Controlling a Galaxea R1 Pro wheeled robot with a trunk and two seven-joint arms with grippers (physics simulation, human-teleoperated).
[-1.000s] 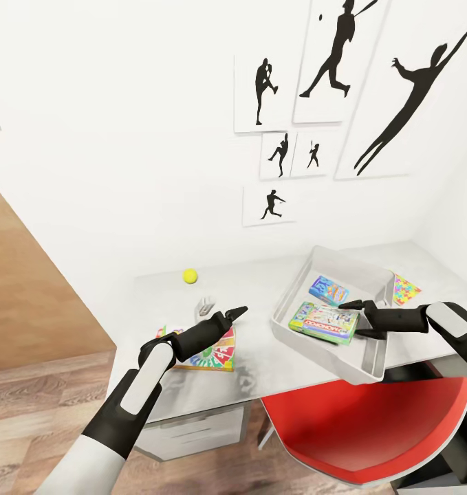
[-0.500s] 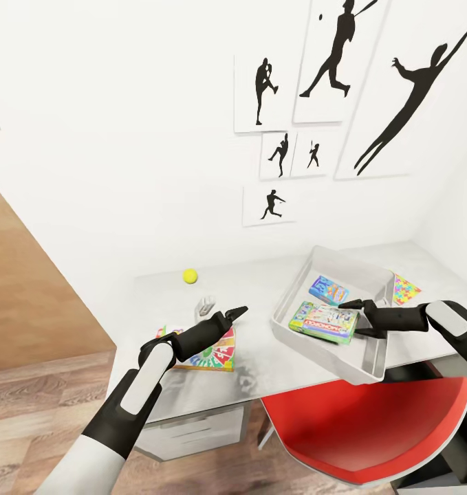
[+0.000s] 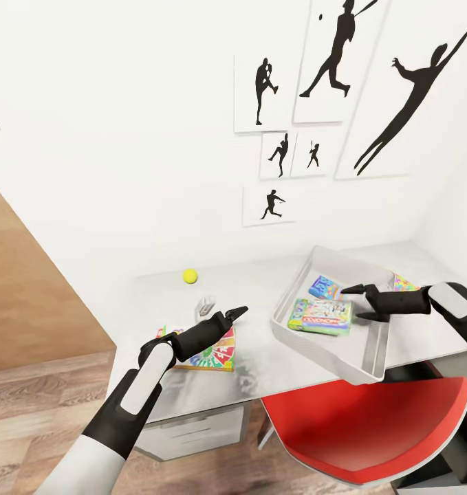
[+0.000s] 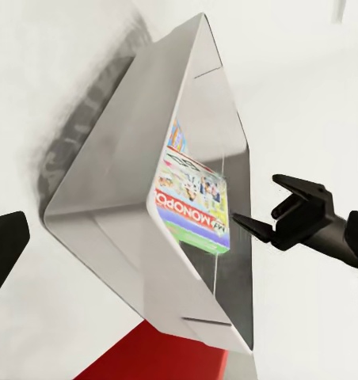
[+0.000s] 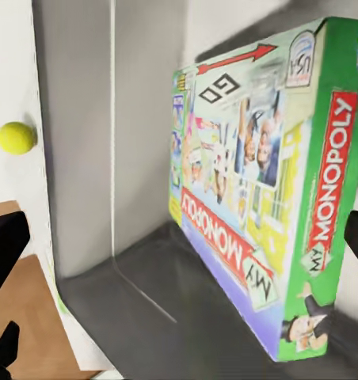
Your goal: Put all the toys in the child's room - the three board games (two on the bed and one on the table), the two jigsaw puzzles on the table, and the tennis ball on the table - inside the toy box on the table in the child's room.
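right gripper hangs over the toy box, fingers spread apart with nothing between them; the upper fingertip reaches toward the box's middle. the monopoly box is tilted in the bin, not yet settled flat, just ahead of and below that gripper, not touching the fingers as far as the head view shows. in the left wrist view the same gripper shows with jaws parted just beside the monopoly box, a small gap between the lower tip and the box edge. the right wrist view has the monopoly box close in front, tilted and not yet settled on the dark floor of the toy box. a blue board game lies in the bin beyond the monopoly box, further from the gripper. behind the right gripper's wrist, a jigsaw puzzle lies on the table outside the bin. left gripper is held over the table well apart from the bin, fingers spread wide apart, nothing visibly held. beneath and behind it lie the yellow-green-red board game and, at its edge, a second jigsaw puzzle. the tennis ball sits on the table beyond the left gripper, near the wall; it also shows in the right wrist view. a red chair stands under the bin's near edge.
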